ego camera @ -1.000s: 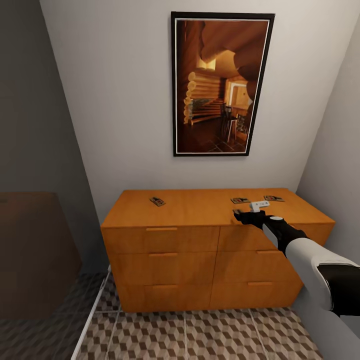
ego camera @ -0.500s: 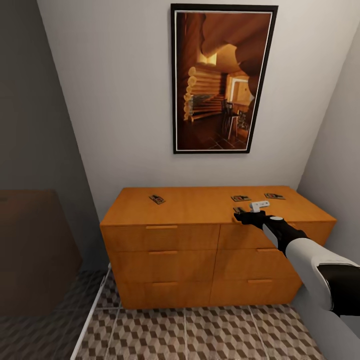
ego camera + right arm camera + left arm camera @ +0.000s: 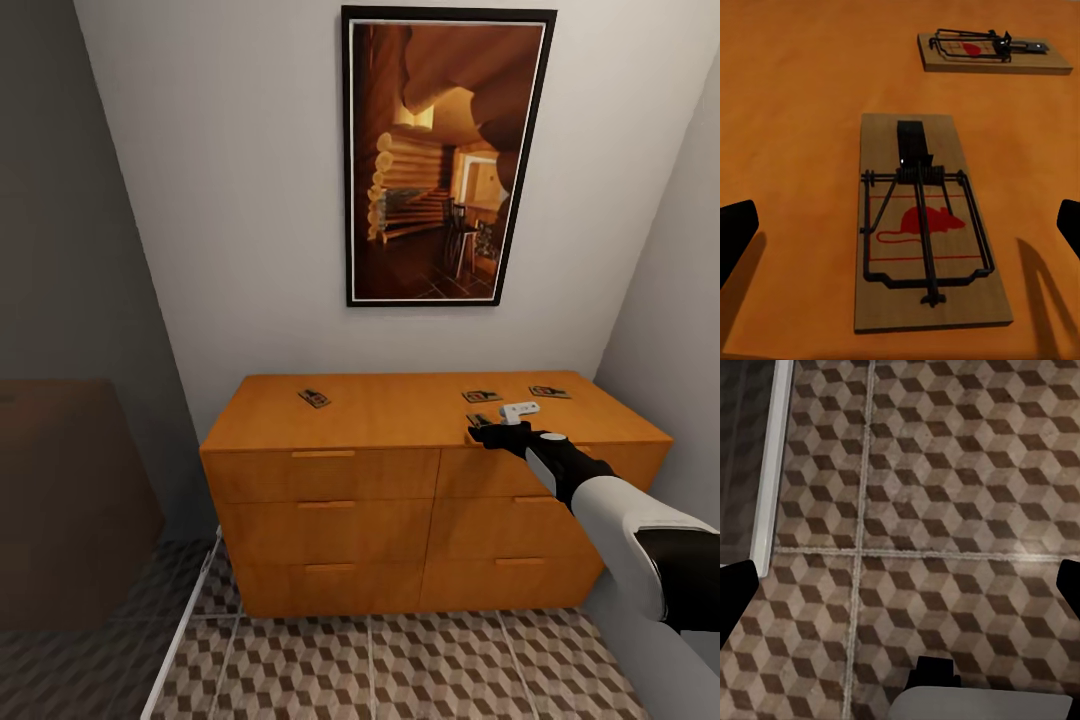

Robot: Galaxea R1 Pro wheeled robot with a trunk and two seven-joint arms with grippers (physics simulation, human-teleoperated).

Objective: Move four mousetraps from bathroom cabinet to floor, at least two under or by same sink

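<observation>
A: Orange-brown wood, the cabinet (image 3: 400, 480), centre of the head view against the white wall, six drawers with slim bar handles, all shut. Framed log-cabin picture (image 3: 445, 160) hangs above it.

B: Mousetraps?

A: All on the cabinet top. One mousetrap (image 3: 314, 399) alone toward the upper left of the top. Another (image 3: 481, 397) right of centre, one more (image 3: 548, 392) near the right rear corner. A fourth (image 3: 480, 420) peeks out just beside the right pincer (image 3: 497, 434), partly hidden by it.

B: Right wrist view?

A: Nearest trap (image 3: 926, 221) lies flat in mid-frame, red mouse print, dark wire bar and spring. Second trap (image 3: 994, 52) in the upper right, well apart from the first.

B: Pincer state?

A: Right pincer spread wide; its dark fingertips (image 3: 735, 232) sit at the left and right edges of the wrist frame, either side of the nearest trap, not touching it. Left pincer (image 3: 900, 592) likewise spread, tips at the frame edges, pinching nothing, pointing down at the bathroom floor (image 3: 945, 487) with its cube-pattern tiles and pale grout.

B: Floor in the head view?

A: Same tiles along the bottom (image 3: 420, 670), below the cabinet.
</observation>
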